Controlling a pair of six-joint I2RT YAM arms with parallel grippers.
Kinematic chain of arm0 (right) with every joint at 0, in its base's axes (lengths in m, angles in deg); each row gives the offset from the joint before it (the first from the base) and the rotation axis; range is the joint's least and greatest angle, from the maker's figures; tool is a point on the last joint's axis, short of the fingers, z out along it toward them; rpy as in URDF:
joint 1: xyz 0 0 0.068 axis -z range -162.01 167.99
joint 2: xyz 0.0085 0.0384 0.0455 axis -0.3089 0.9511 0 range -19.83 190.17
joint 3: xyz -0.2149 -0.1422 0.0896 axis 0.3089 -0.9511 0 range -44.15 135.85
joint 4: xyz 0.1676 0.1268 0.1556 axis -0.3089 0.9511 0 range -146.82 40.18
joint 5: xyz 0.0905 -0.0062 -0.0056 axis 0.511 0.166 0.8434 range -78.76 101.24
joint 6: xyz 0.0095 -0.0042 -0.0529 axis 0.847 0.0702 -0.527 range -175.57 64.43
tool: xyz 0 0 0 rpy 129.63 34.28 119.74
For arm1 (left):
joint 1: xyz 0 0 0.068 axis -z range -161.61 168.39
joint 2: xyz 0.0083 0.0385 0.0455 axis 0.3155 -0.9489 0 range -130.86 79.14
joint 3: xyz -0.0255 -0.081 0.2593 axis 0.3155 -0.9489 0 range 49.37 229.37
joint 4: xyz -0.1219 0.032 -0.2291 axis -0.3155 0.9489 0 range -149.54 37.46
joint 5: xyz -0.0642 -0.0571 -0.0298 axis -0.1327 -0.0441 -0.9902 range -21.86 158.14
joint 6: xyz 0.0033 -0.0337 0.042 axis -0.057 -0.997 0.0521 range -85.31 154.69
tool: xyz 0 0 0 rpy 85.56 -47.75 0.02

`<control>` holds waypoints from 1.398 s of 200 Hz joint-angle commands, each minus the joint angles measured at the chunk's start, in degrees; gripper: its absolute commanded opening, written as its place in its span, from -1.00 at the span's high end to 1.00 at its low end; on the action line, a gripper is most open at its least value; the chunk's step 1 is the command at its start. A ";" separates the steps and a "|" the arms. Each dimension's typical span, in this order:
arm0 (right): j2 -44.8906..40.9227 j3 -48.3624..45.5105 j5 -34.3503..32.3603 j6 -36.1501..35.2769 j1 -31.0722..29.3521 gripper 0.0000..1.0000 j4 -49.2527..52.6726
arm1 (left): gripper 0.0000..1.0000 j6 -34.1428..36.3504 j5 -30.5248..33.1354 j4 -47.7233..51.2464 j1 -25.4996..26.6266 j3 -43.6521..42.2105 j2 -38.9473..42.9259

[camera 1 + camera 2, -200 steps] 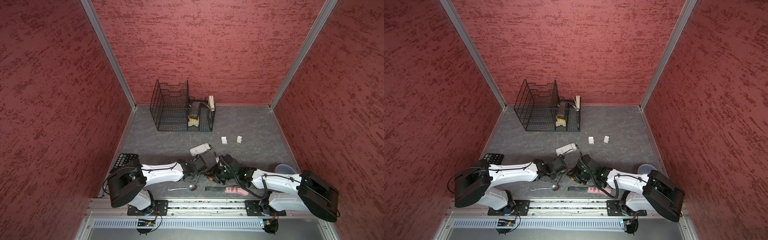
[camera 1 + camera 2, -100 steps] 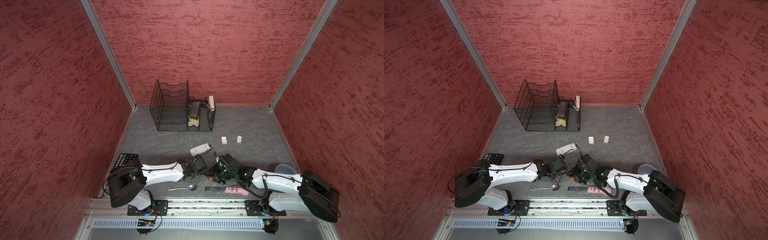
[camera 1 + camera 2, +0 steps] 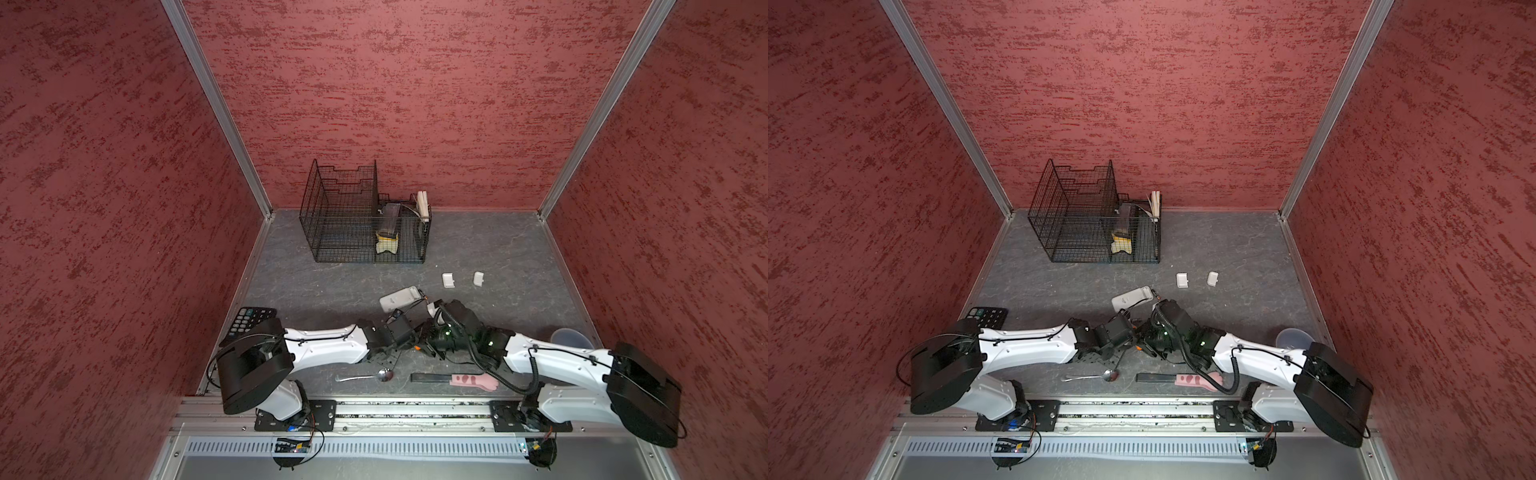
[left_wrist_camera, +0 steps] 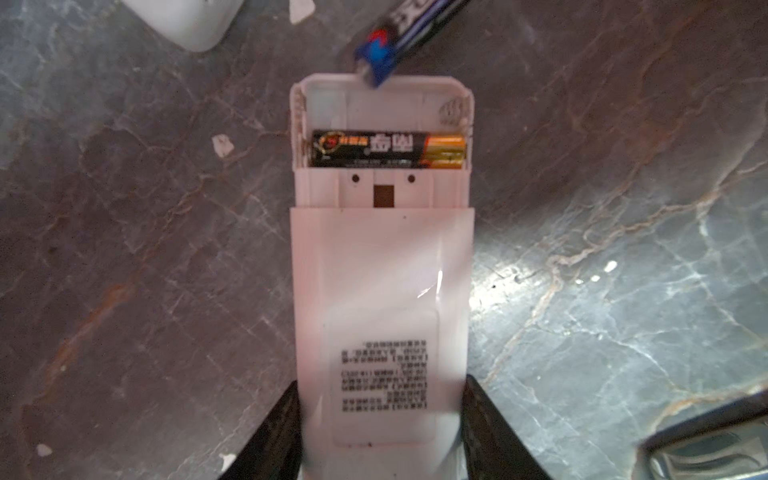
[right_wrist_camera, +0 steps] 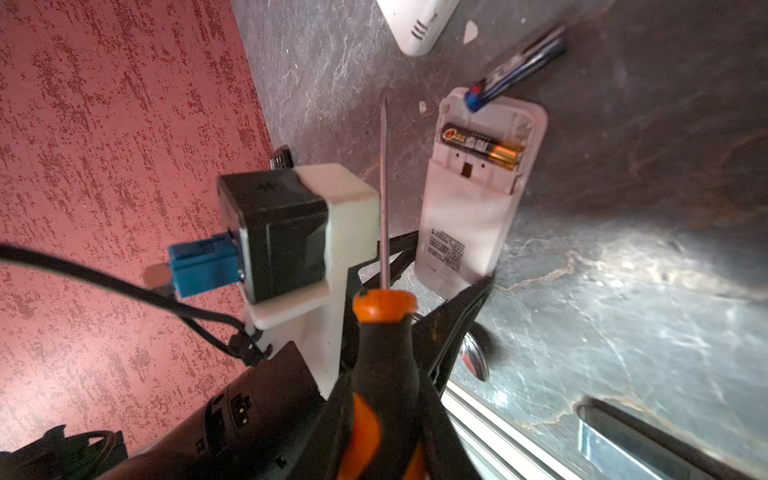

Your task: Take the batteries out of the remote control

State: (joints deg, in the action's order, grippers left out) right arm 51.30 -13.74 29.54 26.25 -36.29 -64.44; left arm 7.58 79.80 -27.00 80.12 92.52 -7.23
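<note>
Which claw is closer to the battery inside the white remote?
Left. The left gripper clamps the remote control at the end opposite the battery; the right gripper sits farther back, holding the screwdriver.

Black-gold battery (image 4: 388,149) in opened remote (image 4: 382,270)

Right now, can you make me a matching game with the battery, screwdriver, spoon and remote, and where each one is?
Things: 1 gold-ended battery; 2 screwdriver; 3 spoon; 4 remote.
Places: A loose on the table; B in the left end effector; C in the remote's open slot; D in the right end effector.
Pairs: 1-C, 2-D, 3-A, 4-B.
</note>
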 commanded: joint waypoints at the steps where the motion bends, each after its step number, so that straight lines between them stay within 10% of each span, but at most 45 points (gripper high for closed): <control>1: -2.41 -0.52 -2.90 1.14 -0.17 1.00 -0.50 | 0.32 1.41 -1.84 -0.92 0.72 -0.76 -2.87; 69: -8.53 -5.51 -6.87 1.70 1.11 1.00 0.58 | -0.26 -0.63 -0.35 3.67 0.43 1.15 -2.47; 211: -7.80 -2.19 -1.83 -6.29 5.65 1.00 3.07 | -0.39 -16.53 4.28 12.22 -1.39 0.29 0.34; 279: -8.58 5.06 7.18 -19.71 10.26 1.00 23.63 | -0.39 -15.09 0.96 8.87 -6.31 0.53 4.54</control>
State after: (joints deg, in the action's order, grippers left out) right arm 44.00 -11.44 31.57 12.88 -28.33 -50.65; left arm -7.55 81.73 -17.10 74.92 93.20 -5.42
